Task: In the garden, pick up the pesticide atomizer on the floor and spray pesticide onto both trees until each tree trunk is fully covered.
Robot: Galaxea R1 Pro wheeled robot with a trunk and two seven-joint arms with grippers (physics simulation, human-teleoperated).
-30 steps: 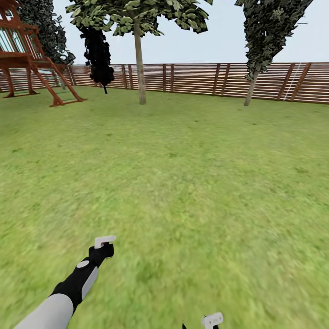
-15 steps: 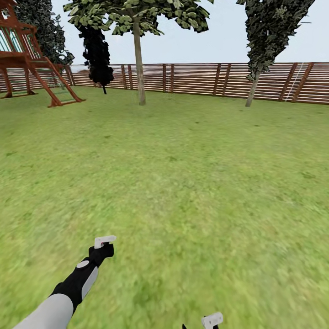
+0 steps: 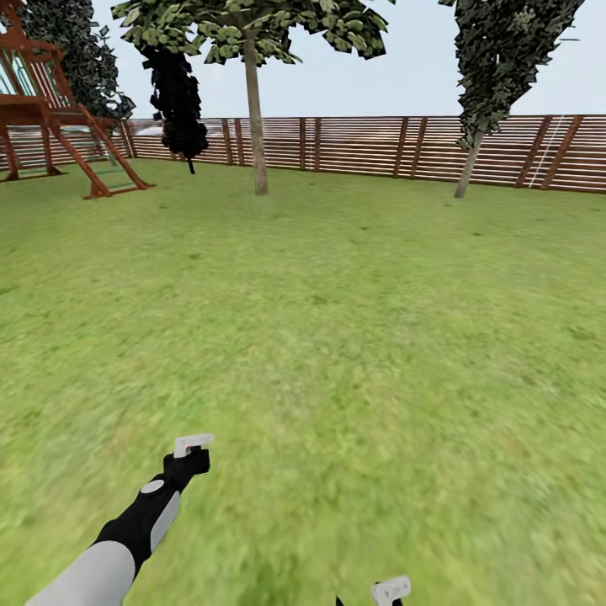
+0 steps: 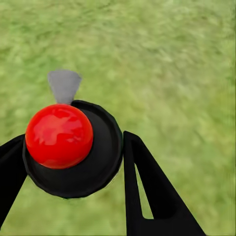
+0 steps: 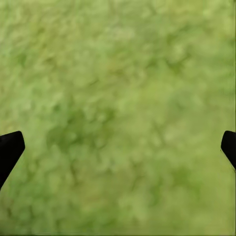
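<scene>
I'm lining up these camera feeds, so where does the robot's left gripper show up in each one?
Head view: the left gripper is low and left, at the tip of the black-and-grey arm.
Left wrist view: its black fingers flank a black disc with a red ball, low in the picture.
Right wrist view: the dark tips at the side edges belong to the right gripper.
Shared landmark: the green lawn lies under everything.

the lawn (image 3: 353,320) is mottled yellow-green, the slatted fence (image 3: 362,145) reddish-brown in horizontal stripes. the play frame (image 3: 50,109) is red-brown. in the left wrist view a glossy red ball (image 4: 59,135) sits on a black disc (image 4: 101,157) with a grey tip (image 4: 64,84).
</scene>
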